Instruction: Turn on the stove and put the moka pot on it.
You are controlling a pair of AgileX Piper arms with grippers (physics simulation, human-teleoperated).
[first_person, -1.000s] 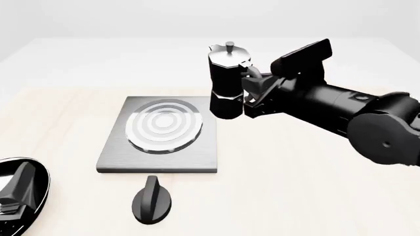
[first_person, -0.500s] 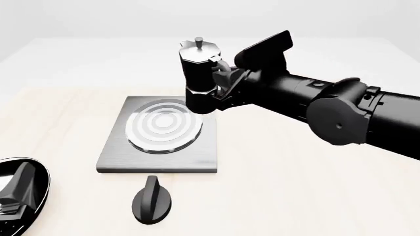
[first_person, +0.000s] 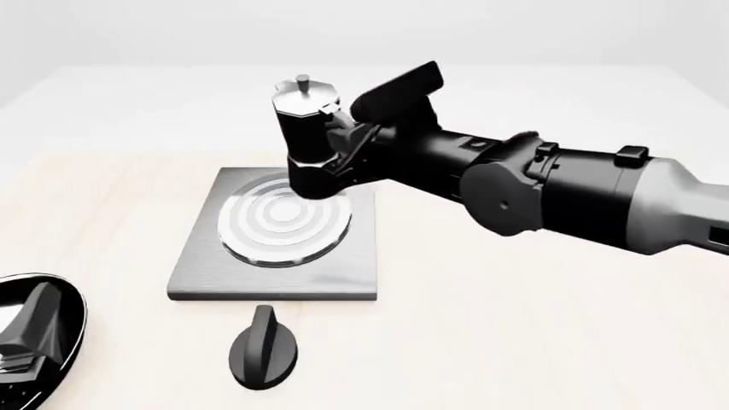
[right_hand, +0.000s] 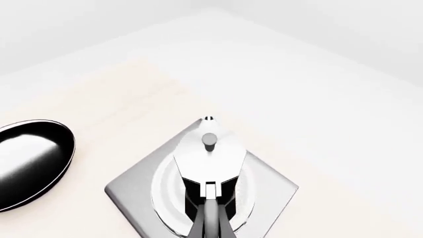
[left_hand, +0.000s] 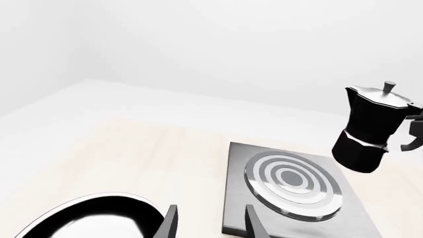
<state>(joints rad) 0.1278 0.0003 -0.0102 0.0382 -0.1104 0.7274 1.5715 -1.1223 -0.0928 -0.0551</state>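
Right pincer (first_person: 347,147) clamps moka pot (first_person: 307,141) handle, pot aloft over stove (first_person: 277,235) burner; left pincer (left_hand: 208,225) apart.

Small faceted black moka pot with silver knobbed lid (first_person: 306,141): upright, lifted clear, hanging over the far right part of the ring burner, handle side clamped in the right gripper (first_person: 341,145). Seen straight down in the right wrist view (right_hand: 208,157), roughly over the rings. Slightly tilted in the left wrist view (left_hand: 370,130).

Flat square grey metal stove slab with concentric silver ring burner (first_person: 279,235): flat on the surface, nothing resting on it.

Separate black oval knob with raised ridge (first_person: 265,346): on the surface just near the slab's front edge, ridge pointing about straight away from the camera.
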